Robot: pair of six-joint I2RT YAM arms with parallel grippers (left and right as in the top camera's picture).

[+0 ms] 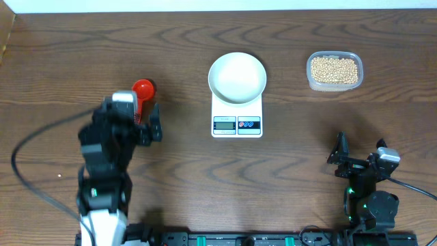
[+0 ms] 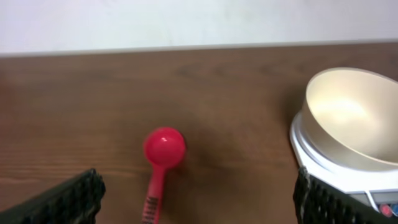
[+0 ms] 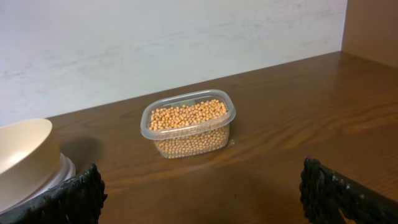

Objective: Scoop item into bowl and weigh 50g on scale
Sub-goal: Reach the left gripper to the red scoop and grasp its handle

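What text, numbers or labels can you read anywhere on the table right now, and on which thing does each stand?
Nothing is legible.
Grey LCD display on the small white rectangular digital scale: too small to read.
Marks on the scale's two round buttons: too small to read.
Dark marking on the red plastic scoop, on its handle: blurred, unreadable.
Clear plastic tub and round white bowl: no text visible.

Left of the scale point(image 1: 237, 116), the handle of the red scoop point(image 1: 143, 88) is hidden beneath the left arm point(image 1: 113, 133). The scale's display digits are too small to be read. The bowl point(image 3: 22, 152) on it is cut off in the right wrist view.
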